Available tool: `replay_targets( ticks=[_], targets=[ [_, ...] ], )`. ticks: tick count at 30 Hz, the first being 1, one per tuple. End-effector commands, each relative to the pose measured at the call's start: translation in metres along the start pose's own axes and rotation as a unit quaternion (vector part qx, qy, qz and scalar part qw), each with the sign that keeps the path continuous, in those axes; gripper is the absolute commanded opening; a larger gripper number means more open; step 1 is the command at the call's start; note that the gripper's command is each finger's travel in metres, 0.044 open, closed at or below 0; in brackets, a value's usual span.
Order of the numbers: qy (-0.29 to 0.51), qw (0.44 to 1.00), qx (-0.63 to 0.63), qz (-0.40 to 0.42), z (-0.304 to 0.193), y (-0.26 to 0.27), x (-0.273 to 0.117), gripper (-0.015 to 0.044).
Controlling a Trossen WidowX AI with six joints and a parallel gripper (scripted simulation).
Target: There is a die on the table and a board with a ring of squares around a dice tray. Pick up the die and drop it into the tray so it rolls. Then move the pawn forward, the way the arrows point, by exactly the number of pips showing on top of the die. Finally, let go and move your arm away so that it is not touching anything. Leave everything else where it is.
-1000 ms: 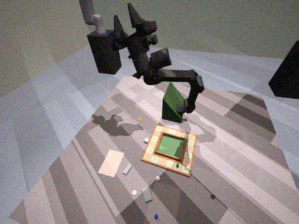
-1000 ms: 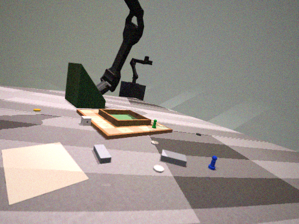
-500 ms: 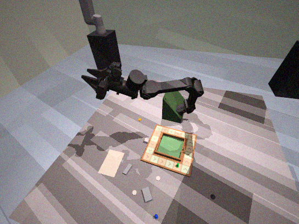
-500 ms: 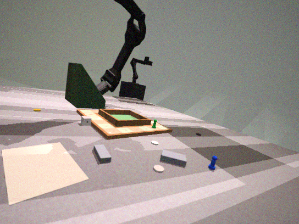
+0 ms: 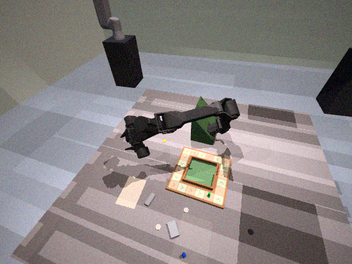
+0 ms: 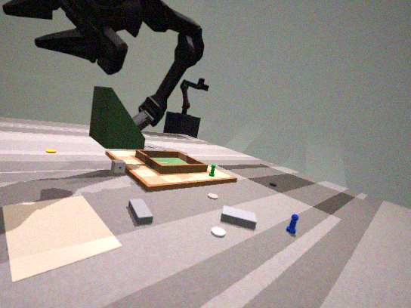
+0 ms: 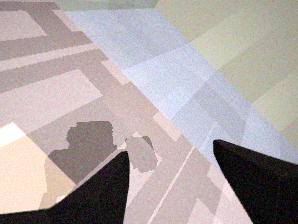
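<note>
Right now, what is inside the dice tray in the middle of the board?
The dice tray shows only its green floor in both wide views; no die lies in it. The die sits on the table by the board. The near wall hides a strip of floor in the exterior view.

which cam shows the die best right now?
Exterior. The die sits on the table against the board's left edge, one pip face toward the camera, unobstructed. Top view: that spot lies in the arm's shadow, so the die can't be made out. Wrist view: only table and the open, empty hand's fingertips, no die.
</note>
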State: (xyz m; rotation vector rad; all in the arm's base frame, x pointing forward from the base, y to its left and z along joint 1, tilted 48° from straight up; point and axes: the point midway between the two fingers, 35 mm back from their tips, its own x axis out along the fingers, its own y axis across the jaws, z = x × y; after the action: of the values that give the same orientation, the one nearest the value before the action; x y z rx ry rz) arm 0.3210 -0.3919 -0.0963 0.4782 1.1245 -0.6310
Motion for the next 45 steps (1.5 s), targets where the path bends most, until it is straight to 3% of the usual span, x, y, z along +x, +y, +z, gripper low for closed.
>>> replay_targets(
  ticks=[1,7,14,45],
  targets=[
    [0.074,0.993,-0.064,0.069,-0.042,0.029,0.003,0.0275],
    [0.192,0.944,-0.157,0.218,-0.120,0.082,-0.014,0.0275],
    [0.278,0.847,-0.203,0.405,-0.192,0.137,-0.065,0.0275],
    [0.280,0.844,-0.203,0.410,-0.221,0.168,-0.047,0.0275]
  ],
)
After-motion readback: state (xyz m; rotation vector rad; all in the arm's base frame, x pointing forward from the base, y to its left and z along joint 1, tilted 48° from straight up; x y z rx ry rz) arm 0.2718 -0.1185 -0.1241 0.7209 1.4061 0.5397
